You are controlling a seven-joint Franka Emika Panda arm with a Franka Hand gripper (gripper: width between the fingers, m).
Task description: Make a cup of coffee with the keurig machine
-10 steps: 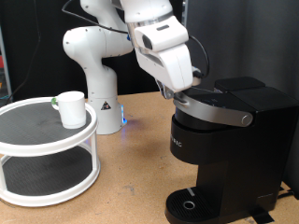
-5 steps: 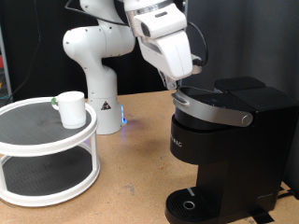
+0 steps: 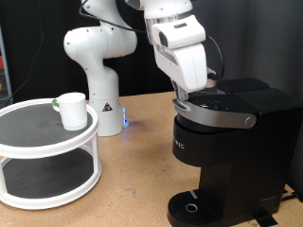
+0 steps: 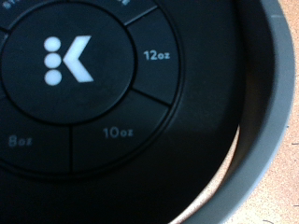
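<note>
The keurig machine (image 3: pixel 227 151) is a large matte black coffee maker at the exterior view's right, with its grey-silver lid handle (image 3: pixel 227 114) down. My gripper (image 3: pixel 192 96) hangs slightly tilted at the top of the machine, just above or touching its lid. The wrist view shows the round black button panel (image 4: pixel 75 70) very close, with a white K logo and the labels 12oz, 10oz and 8oz, ringed by the grey lid rim (image 4: pixel 266 140). No fingers show in it. The cup (image 3: pixel 70 110), a small white mug, stands on the upper tier of a round stand, far from the gripper.
The two-tier white round stand (image 3: pixel 28 151) with dark shelves fills the exterior view's left. The white robot base (image 3: pixel 95 66) stands behind it. The machine's drip tray (image 3: pixel 194 206) holds nothing. The wooden table (image 3: pixel 133 170) lies between stand and machine.
The hand has risen a little and stayed slightly tilted, ending over the machine's top. The cup and the machine have not moved.
</note>
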